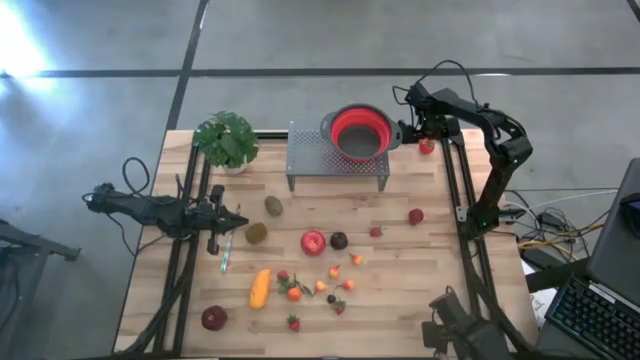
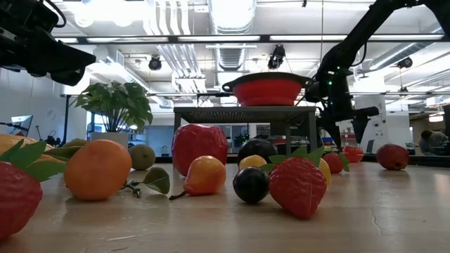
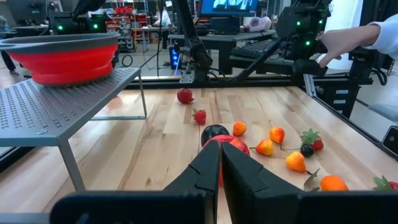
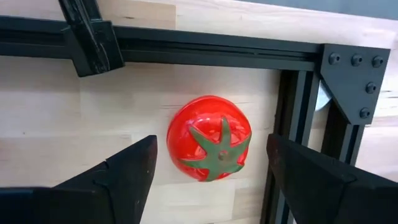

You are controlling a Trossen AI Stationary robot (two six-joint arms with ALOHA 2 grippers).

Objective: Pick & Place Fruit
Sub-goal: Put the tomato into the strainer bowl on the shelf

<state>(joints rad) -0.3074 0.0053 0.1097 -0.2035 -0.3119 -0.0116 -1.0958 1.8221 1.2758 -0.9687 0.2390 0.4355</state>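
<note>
A glossy red round fruit with a green star-shaped leaf cap (image 4: 209, 138) lies on the table's far right corner (image 1: 426, 147), beside the black frame rail. My right gripper (image 4: 211, 167) points down over it, open, one finger on either side and neither touching. More fruit lies on the middle and near part of the table: a red apple (image 1: 313, 242), a dark plum (image 1: 339, 240), two kiwis (image 1: 273, 206), a long orange piece (image 1: 260, 288). My left gripper (image 1: 238, 222) waits level at the table's left side, shut, with nothing in it.
A red colander bowl (image 1: 360, 133) sits on a grey perforated stand (image 1: 320, 155) at the far middle. A potted plant (image 1: 227, 140) is at the far left. Black frame rails (image 4: 292, 130) run close beside the red fruit. A person's hand (image 3: 339, 40) shows beyond the table's near edge.
</note>
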